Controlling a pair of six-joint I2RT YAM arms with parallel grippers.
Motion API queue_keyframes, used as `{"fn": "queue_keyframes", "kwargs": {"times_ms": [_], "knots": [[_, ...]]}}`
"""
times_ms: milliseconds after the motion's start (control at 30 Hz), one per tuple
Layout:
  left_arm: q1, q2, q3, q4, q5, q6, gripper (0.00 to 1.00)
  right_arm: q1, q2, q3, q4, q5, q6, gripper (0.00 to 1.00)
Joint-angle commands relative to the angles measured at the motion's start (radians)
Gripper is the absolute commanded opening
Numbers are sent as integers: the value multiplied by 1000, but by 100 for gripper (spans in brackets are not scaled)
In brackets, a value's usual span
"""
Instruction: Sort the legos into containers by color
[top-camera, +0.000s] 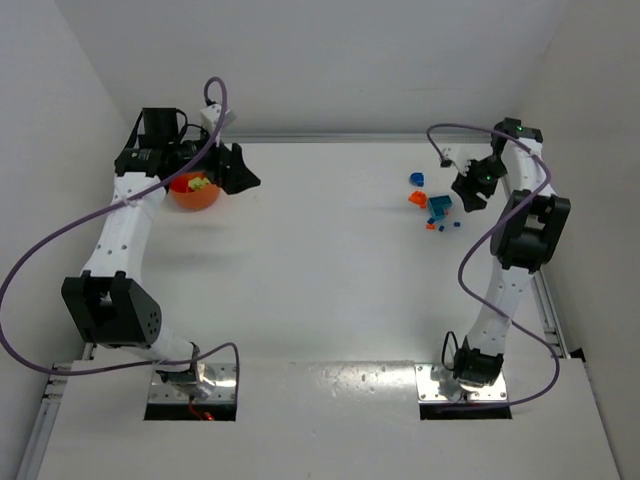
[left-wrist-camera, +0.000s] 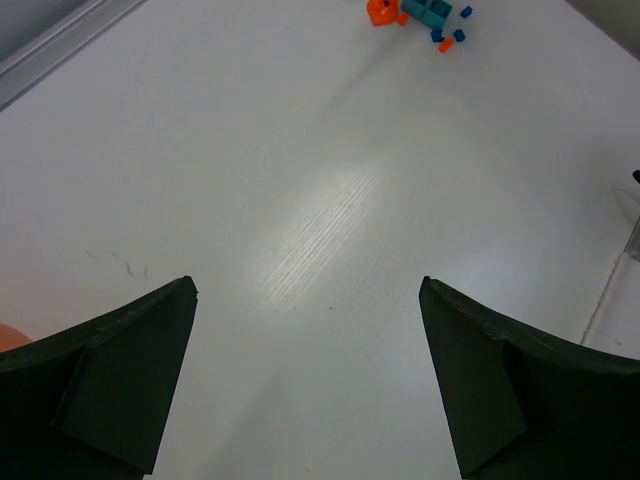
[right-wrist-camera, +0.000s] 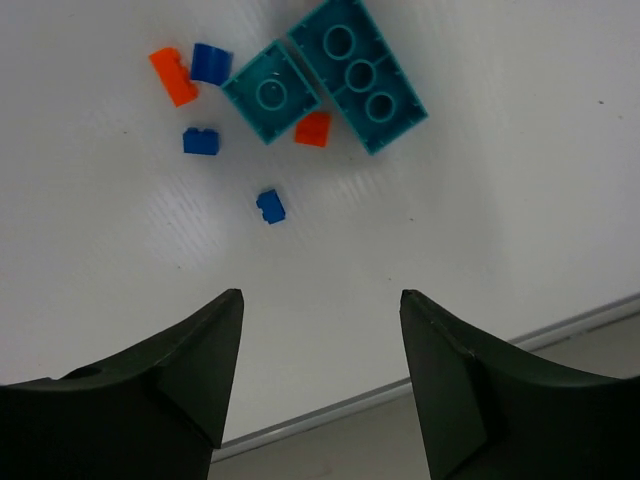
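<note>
Right tool (right-wrist-camera: 320, 300) spread, nothing between the jaws, hovering over the surface (right-wrist-camera: 520, 200). Just ahead of its tips is a lone small blue brick (right-wrist-camera: 270, 206). Further ahead the other legos (right-wrist-camera: 211, 62) bunch up: an orange brick (right-wrist-camera: 313, 129) tucked against two teal bricks (right-wrist-camera: 357, 72), more blue and orange bits ahead-left. Far ahead across the surface is the left tool (left-wrist-camera: 308, 290), also spread and empty, beside the orange bowl (top-camera: 190, 203). Risk: bricks are tiny and the jaws wide, so closing could pinch two colours at once. It could also flick the blue brick back toward the surface edge behind the tool.
</note>
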Motion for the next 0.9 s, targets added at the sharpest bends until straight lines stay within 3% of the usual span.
{"fn": "queue_keyframes", "kwargs": {"times_ms": [0, 200, 867], "knots": [[-20, 14, 35, 27, 38, -24, 100, 6, -12, -16, -34, -66, -110, 65], [-29, 37, 45, 46, 50, -33, 100, 6, 22, -16, 23, -86, -110, 71], [-48, 100, 64, 46, 41, -33, 100, 34, 218, 177, 85, -143, -90, 72]]}}
